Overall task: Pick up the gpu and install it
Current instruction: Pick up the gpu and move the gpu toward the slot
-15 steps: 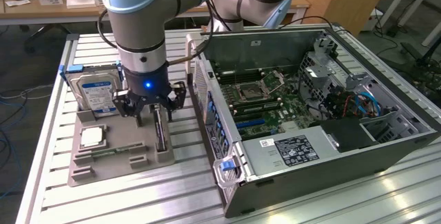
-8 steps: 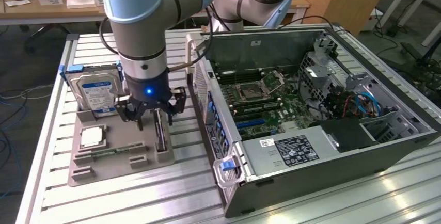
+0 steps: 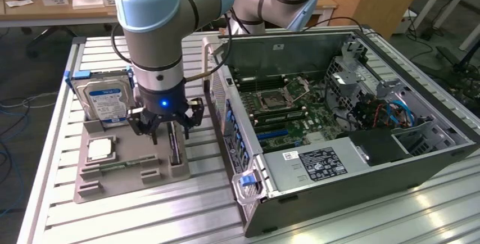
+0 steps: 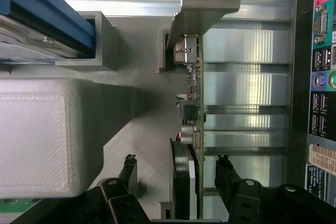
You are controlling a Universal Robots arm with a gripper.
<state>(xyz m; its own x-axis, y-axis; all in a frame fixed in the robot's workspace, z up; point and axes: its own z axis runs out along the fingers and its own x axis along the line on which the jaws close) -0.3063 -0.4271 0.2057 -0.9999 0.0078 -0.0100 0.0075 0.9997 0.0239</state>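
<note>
The gpu [image 3: 177,149] is a thin dark card standing on edge in a slot of the grey fixture tray [image 3: 123,185]. In the wrist view the gpu [image 4: 195,93] runs edge-on, and its grey metal bracket [image 4: 202,3] is at the far end. My gripper [image 3: 170,137] hangs straight down over the card's near end and is open. In the wrist view the gripper [image 4: 177,170] has one black finger on each side of the card, with a gap at both sides. Nothing is held.
A blue-labelled hard drive [image 3: 105,100] stands upright at the back of the tray, and a square silver chip [image 3: 100,149] lies beside the gpu. The open computer case [image 3: 420,165] lies just to the exterior view's right, its port panel [image 4: 320,77] close to the card.
</note>
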